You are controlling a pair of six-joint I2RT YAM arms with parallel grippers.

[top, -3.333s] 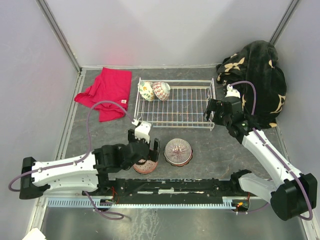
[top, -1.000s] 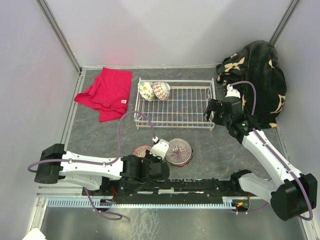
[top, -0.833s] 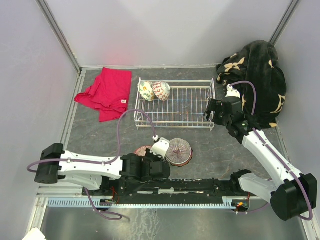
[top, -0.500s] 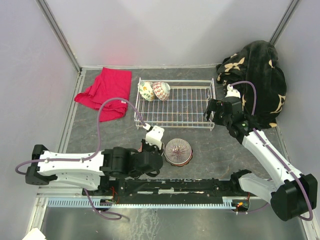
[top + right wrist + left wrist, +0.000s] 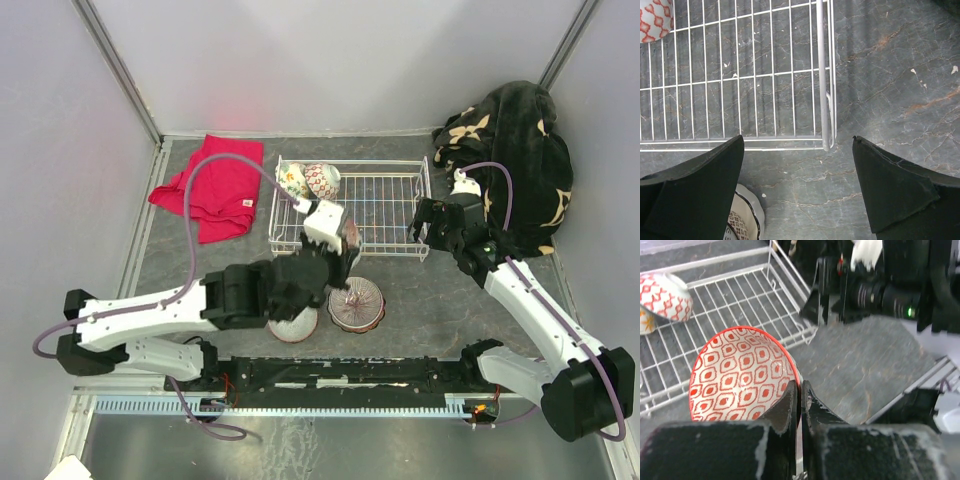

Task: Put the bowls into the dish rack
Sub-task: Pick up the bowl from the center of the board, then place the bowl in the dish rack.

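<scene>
From above, the dish rack (image 5: 385,205) sits in the middle of the dark surface (image 5: 420,300), with the red cloth (image 5: 210,185) at its left and a dark blanket (image 5: 515,150) at the upper right. Two bowls (image 5: 308,181) lie side by side in the rack's upper-left corner. The left gripper (image 5: 342,250) is over the rack's lower edge, closed on a red-patterned bowl (image 5: 352,238). Below it on the surface stand a pink bowl (image 5: 357,305) and, partly under the left arm, a pale bowl (image 5: 293,326). The right gripper (image 5: 425,232) is just beside the rack's right end with nothing in it. In the left wrist view, the left gripper (image 5: 800,395) has its fingers (image 5: 788,402) pressed together on the rim of the red-patterned bowl (image 5: 740,375), which is tilted with its inside showing, over the wires of the dish rack (image 5: 740,295). Two racked bowls show at the upper left and the right gripper (image 5: 825,290) at the top. In the right wrist view, the right gripper (image 5: 797,185) is spread wide and empty above the corner of the dish rack (image 5: 822,75). A racked bowl (image 5: 655,17) shows in the top left corner, and a bowl's rim (image 5: 747,212) shows at the bottom edge.
</scene>
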